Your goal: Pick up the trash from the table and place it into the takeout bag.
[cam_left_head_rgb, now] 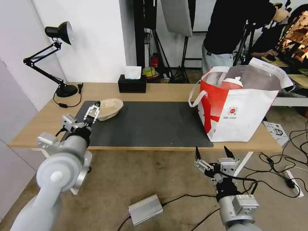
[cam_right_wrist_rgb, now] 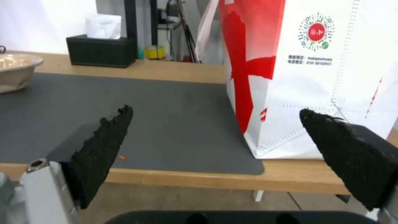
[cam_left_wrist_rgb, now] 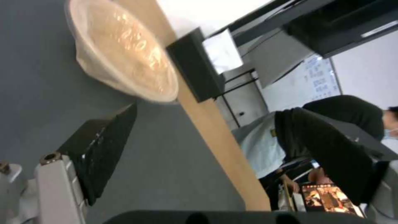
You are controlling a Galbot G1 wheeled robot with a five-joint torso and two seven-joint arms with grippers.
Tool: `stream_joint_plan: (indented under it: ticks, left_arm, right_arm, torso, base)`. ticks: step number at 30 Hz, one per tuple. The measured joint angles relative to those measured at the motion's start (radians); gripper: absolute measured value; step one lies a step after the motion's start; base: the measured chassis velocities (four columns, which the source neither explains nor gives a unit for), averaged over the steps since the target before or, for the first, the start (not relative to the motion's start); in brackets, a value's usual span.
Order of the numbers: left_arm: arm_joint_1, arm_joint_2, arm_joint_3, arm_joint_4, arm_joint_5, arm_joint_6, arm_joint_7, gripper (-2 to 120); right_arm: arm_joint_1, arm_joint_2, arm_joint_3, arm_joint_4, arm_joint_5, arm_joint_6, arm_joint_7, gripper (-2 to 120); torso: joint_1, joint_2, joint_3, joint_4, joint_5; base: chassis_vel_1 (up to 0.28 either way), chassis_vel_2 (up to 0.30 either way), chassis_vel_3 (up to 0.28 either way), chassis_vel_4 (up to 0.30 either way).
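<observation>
We see our left claw (cam_left_head_rgb: 93, 113) over the near-left part of the dark mat (cam_left_head_rgb: 150, 123), spread open with the beige pulp bowl (cam_left_head_rgb: 110, 108) just ahead of its fingertips, touching or nearly so (we cannot tell which). The bowl lies straight along the claw's reach, so the left arm is clearly the nearer one. Our right claw (cam_left_head_rgb: 213, 154) hangs open just in front of the tabletop (cam_left_head_rgb: 166, 91) edge, above table height, near the takeout bag (cam_left_head_rgb: 237, 109), which stands on the right end, well apart from the bowl. A red drink cup (cam_left_head_rgb: 231, 83) already sits inside the bag.
</observation>
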Motion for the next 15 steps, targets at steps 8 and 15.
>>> stream_joint_plan:
  ticks: [8,15]
  left_arm:
    - [-0.113,-0.008,0.063,0.119,-0.055,0.030,-0.093,100]
    - [-0.168,-0.011,0.083,0.193,-0.064,0.038,-0.131,100]
  right_arm:
    - [0.000,0.000,0.000,0.000,0.000,0.000,0.000,100]
    - [0.000,0.000,0.000,0.000,0.000,0.000,0.000,100]
  torso:
    - [0.000,0.000,0.000,-0.0003,0.0000]
    - [0.000,0.000,0.000,-0.0002,-0.0001]
  base:
    - [0.000,0.000,0.000,0.000]
    - [0.000,0.000,0.000,0.000]
